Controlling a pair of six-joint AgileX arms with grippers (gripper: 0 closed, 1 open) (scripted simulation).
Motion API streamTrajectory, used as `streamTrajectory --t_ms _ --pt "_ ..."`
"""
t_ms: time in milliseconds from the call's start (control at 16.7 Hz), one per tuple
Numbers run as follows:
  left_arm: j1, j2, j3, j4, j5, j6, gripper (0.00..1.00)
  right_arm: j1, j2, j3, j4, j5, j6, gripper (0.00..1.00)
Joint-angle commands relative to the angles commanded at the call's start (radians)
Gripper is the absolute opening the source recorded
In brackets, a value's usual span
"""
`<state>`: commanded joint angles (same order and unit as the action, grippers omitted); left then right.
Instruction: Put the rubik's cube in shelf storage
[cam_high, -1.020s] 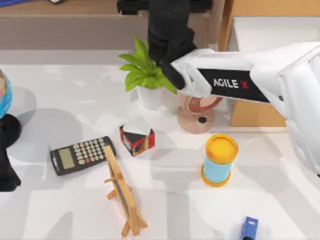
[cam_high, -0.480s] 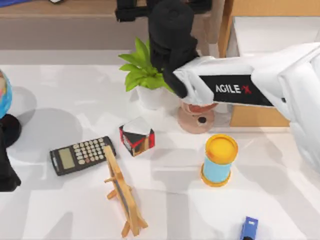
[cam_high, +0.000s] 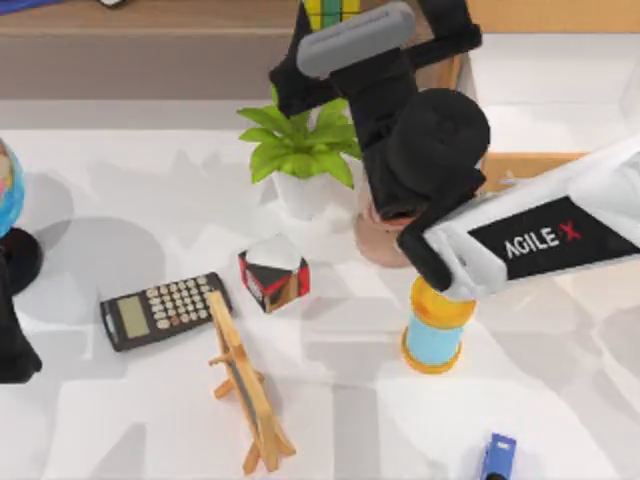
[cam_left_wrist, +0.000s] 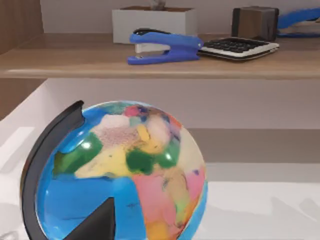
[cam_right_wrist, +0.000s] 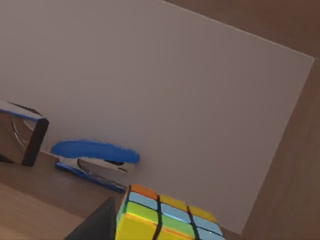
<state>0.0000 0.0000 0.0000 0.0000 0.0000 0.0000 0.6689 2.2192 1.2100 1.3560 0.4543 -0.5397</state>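
At the far edge of the bench (cam_high: 130, 420), the right end effector (cam_high: 335, 25) reaches over the potted plant (cam_high: 298, 150) to the shelf storage (cam_high: 150, 15), where the rubik's cube (cam_high: 331, 10) shows yellow and green squares at the shelf board. In the right wrist view the rubik's cube (cam_right_wrist: 162, 217) sits close under the camera above the brown shelf board (cam_right_wrist: 35, 195), beside a blue stapler (cam_right_wrist: 95, 156). Whether the fingers are clamped on the cube or have let go cannot be told. The left arm sits parked at the bench's left beside the globe (cam_left_wrist: 120, 170).

The risks appear to lie in clearance: a release with the cube tilted or partly over the board's edge could tip it onto the plant, and the right arm crosses low above the yellow-capped cylinder (cam_high: 432, 335) and the pink stand (cam_high: 385, 240), so a careless pull-back might knock either.
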Motion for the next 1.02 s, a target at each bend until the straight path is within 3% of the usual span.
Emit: streamTrajectory --t_ms 540,1020 --pt "0.0 0.0 0.0 0.0 0.0 0.0 1.0 -0.053 -0.278 -0.651 0.449 -0.139 -0.522 1.0" --pt "0.0 0.0 0.0 0.0 0.0 0.0 1.0 -0.243 -0.284 -0.974 0.448 -0.105 -0.932 1.0"
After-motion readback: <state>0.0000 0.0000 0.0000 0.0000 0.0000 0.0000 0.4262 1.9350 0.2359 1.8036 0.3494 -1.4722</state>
